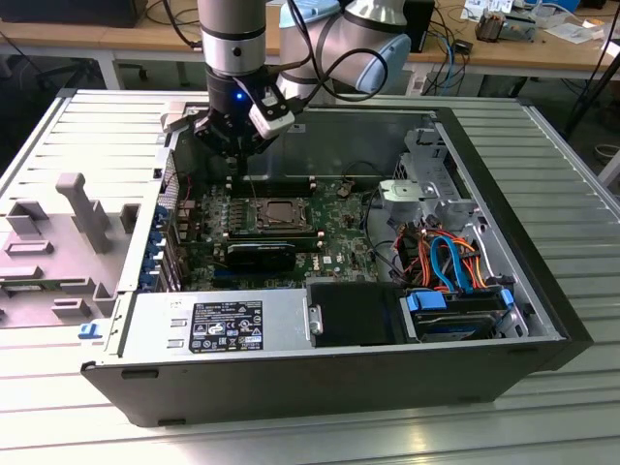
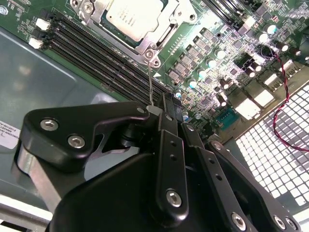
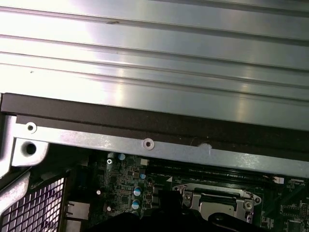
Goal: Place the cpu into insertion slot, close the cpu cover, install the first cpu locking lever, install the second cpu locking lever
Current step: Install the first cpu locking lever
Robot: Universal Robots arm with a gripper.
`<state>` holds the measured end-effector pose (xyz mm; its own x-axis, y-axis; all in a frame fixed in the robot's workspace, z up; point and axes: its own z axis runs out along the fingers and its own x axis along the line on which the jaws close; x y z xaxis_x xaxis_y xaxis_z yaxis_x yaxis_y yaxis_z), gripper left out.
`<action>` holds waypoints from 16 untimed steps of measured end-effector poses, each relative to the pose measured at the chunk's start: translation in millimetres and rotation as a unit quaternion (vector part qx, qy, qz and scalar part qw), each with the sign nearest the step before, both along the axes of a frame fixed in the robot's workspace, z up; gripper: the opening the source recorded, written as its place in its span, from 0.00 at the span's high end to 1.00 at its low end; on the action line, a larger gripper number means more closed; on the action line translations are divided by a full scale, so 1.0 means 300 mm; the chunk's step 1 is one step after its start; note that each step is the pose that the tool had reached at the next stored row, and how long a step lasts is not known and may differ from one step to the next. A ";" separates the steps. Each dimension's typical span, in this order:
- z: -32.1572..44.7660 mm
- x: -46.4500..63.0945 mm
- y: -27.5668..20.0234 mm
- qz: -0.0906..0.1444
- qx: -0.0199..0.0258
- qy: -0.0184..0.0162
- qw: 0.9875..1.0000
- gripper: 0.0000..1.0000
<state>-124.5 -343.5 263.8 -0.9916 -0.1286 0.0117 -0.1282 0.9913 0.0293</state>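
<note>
Nearest, in the second wrist view, the gripper (image 2: 170,110) is seen clenched, its tips drawn together at the free end of the thin wire locking lever (image 2: 151,82), which rises from the cover's corner. Whether the lever is pinched or merely pressed cannot be told. Beyond, the cpu cover (image 2: 145,46) lies shut over the cpu (image 2: 129,14), which is seated in the insertion slot (image 1: 260,215). The lever is judged springy, stiff and slippery, and best taken near its free end.
</note>
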 end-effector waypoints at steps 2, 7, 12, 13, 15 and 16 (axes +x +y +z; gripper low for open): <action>0.000 0.001 0.000 0.004 0.000 0.000 1.000 0.89; 0.000 0.001 0.000 0.004 0.000 0.000 1.000 0.89; -0.003 0.007 0.000 0.005 0.000 0.000 1.000 0.89; -0.003 0.008 0.000 0.005 0.000 0.000 1.000 0.89; -0.005 0.017 0.000 0.007 0.000 0.000 1.000 0.89; -0.005 0.019 0.000 0.007 0.000 0.000 1.000 0.89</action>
